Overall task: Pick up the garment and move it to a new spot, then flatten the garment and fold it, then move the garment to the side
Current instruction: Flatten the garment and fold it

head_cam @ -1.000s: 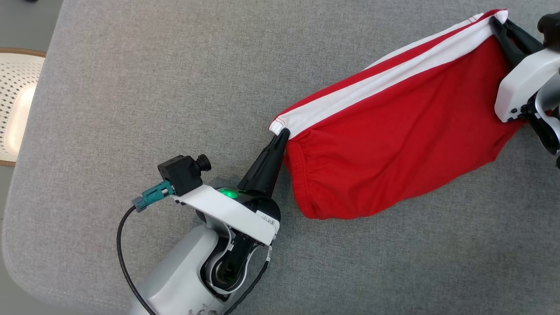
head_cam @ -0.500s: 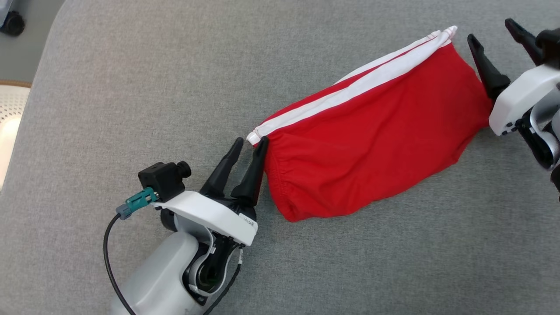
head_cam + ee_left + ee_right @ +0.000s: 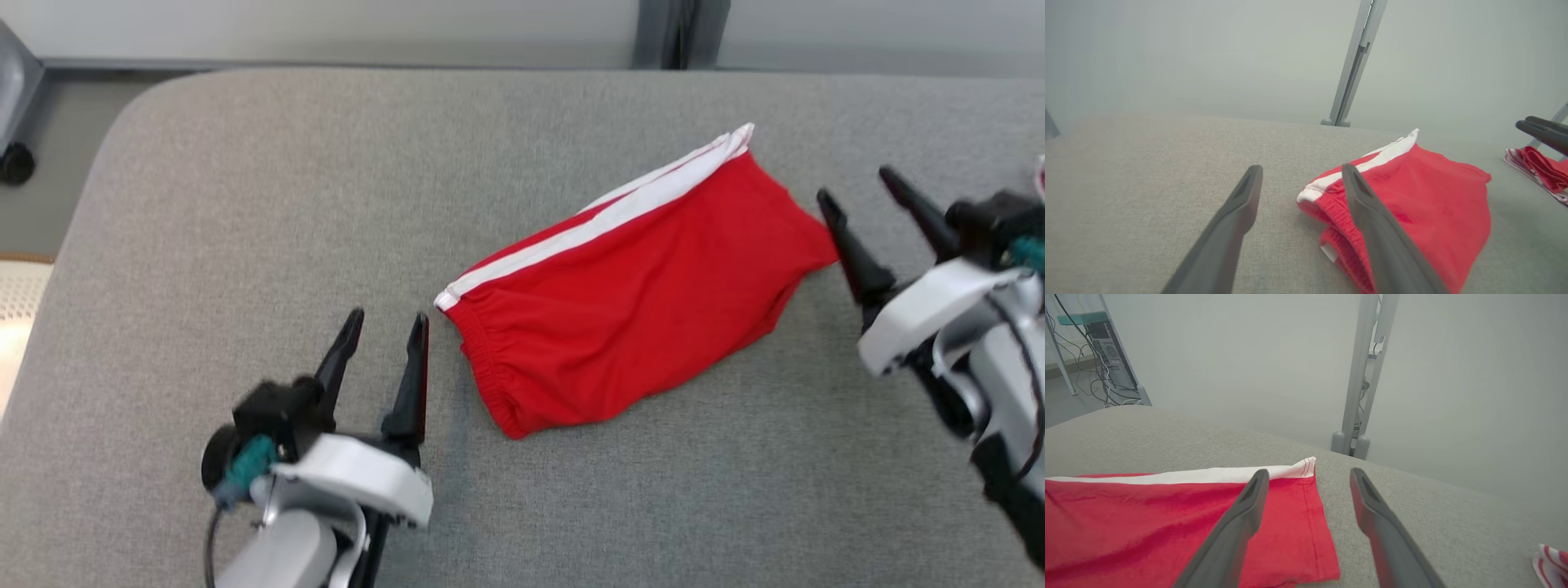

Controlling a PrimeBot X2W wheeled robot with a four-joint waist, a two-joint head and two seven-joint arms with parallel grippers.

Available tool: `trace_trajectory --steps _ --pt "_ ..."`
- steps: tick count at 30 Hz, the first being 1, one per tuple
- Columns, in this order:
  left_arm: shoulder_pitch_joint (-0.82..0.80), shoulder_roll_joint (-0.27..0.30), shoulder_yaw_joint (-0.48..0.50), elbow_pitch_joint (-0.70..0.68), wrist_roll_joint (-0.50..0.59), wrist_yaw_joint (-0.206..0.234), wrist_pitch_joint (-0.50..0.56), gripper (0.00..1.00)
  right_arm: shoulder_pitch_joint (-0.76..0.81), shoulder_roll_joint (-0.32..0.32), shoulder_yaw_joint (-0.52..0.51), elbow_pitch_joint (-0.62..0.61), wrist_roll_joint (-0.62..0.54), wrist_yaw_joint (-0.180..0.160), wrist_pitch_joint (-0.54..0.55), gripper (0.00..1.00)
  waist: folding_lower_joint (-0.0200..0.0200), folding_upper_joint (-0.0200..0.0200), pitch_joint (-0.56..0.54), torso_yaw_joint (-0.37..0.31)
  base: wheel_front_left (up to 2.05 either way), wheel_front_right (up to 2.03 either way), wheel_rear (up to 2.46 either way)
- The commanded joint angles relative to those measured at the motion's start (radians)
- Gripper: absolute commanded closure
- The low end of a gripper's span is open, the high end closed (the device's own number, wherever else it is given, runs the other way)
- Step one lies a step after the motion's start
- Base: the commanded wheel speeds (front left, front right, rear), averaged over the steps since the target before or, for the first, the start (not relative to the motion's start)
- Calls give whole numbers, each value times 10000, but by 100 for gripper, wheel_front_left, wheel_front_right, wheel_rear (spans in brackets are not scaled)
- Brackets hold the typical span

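Observation:
The garment (image 3: 637, 286) is a pair of red shorts with a white side stripe, folded and lying slantwise on the grey cushion (image 3: 245, 204). My left gripper (image 3: 389, 322) stands open just left of the waistband end, apart from the cloth. At the far right my right gripper (image 3: 857, 183) is open too, beside the hem corner. The left wrist view has the waistband (image 3: 1331, 204) behind the right finger (image 3: 1372, 220). From the right wrist the hem (image 3: 1306, 506) shows between the fingers.
A second red and white striped cloth (image 3: 1541, 169) lies at the cushion's right, its corner (image 3: 1551, 561) low in the right wrist view. A grey post (image 3: 669, 33) stands behind the cushion. A pale perforated surface (image 3: 20, 302) lies off the left edge.
Both grippers opened and let go of the garment's corners, then drew back. The garment now lies free on the cushion. The head camera has tilted up, bringing the wall into view.

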Motion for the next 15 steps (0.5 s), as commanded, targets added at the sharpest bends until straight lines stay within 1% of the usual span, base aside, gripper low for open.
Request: trace_trajectory --steps 1,3,8,15 --pt "408 -27 143 -151 380 211 -47 0 515 150 -263 -193 -143 -7 -53 0 0 0 -433 -110 0 0 0" --pt "775 17 314 -380 1101 468 -51 0 1095 348 -701 -483 -319 -7 -55 0 0 0 -674 -144 0 0 0" --pt "1822 -278 837 -838 2371 898 -51 0 2562 904 -1840 -1198 -779 -7 -55 0 0 0 -1256 -123 0 0 0" --pt "2852 -762 1572 -1113 3813 1216 -52 0 4304 1709 -3297 -2209 -1614 -6 -55 0 0 0 -1803 -44 0 0 0"
